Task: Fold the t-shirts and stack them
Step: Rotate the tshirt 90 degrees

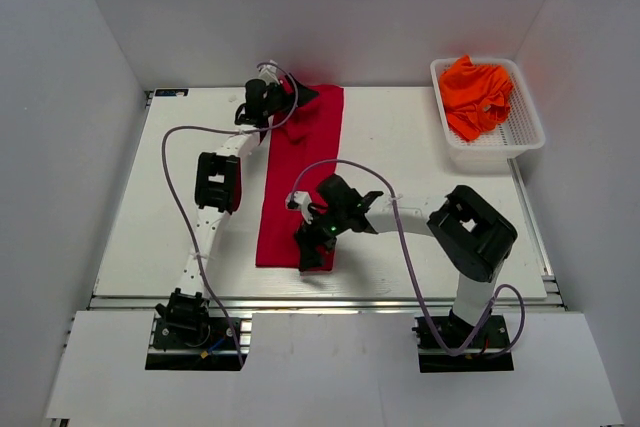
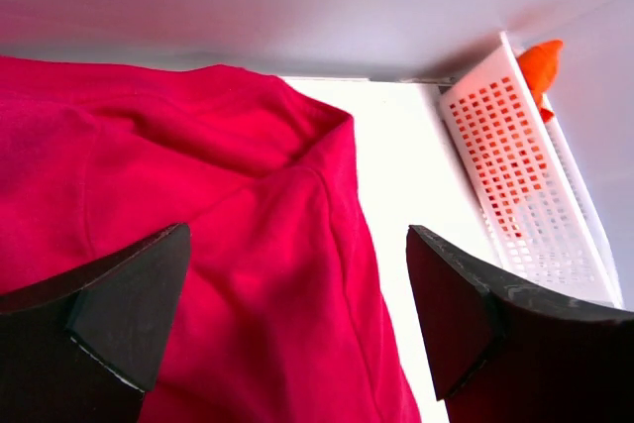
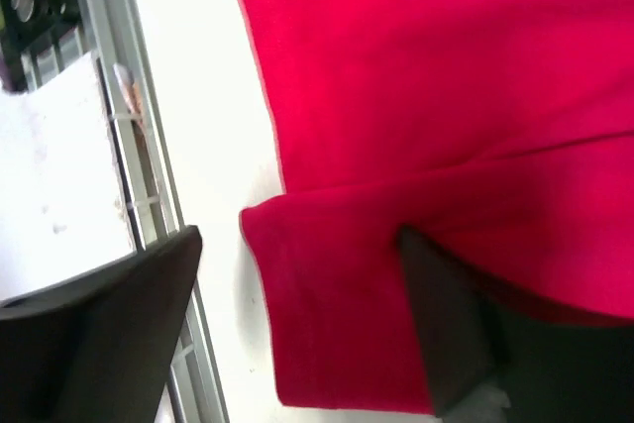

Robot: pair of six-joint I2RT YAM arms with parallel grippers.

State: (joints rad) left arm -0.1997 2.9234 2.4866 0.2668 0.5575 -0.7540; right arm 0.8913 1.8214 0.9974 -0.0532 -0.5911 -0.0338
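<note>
Crimson t-shirt folded long, left end effector apart, right end effector apart

Bright, even light from above — the white table blows out to glare in both wrist views. Shadows fall soft beneath the arms. Close dark fingers look soft-edged.
</note>
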